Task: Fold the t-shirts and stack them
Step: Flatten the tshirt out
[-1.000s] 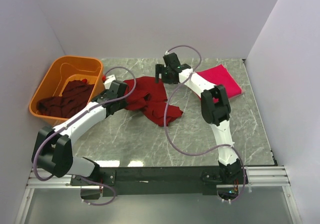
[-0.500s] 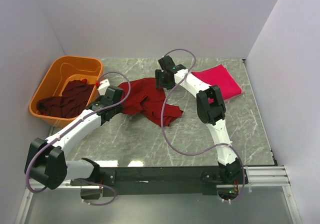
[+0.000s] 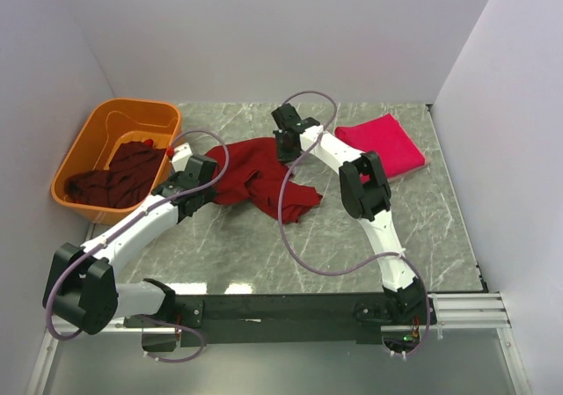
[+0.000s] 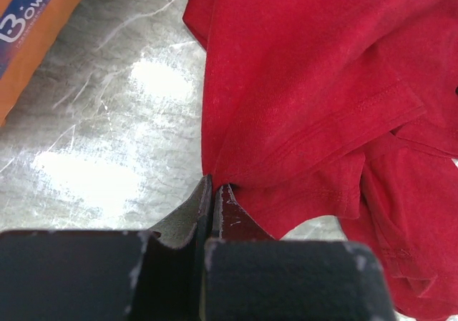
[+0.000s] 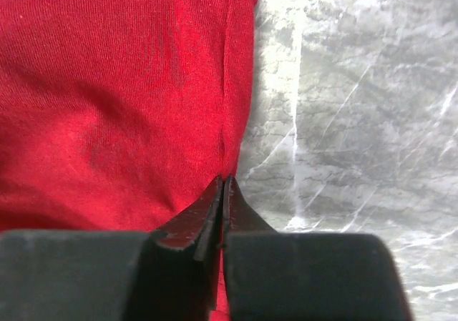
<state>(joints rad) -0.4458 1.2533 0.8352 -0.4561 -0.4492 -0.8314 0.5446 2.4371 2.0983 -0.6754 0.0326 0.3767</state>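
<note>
A dark red t-shirt [image 3: 259, 177] lies crumpled on the marble table, left of centre. My left gripper [image 3: 214, 188] is at its left edge. In the left wrist view the jaws are pressed together on the cloth's edge, with my left gripper [image 4: 215, 186] pinching the t-shirt [image 4: 308, 85]. My right gripper [image 3: 286, 151] is at the shirt's far right edge. Its wrist view shows my right gripper [image 5: 224, 181] shut on the hem of the t-shirt [image 5: 122, 99]. A folded crimson-pink t-shirt [image 3: 381, 146] lies flat at the back right.
An orange tub [image 3: 134, 104] stands at the back left with dark maroon shirts [image 3: 119, 177] heaped inside; its wall [image 4: 28, 42] shows close to my left gripper. White walls enclose the table on three sides.
My right gripper has moved down onto the shirt's far edge and closed on it. My left arm has drawn back slightly with its edge of the shirt.
</note>
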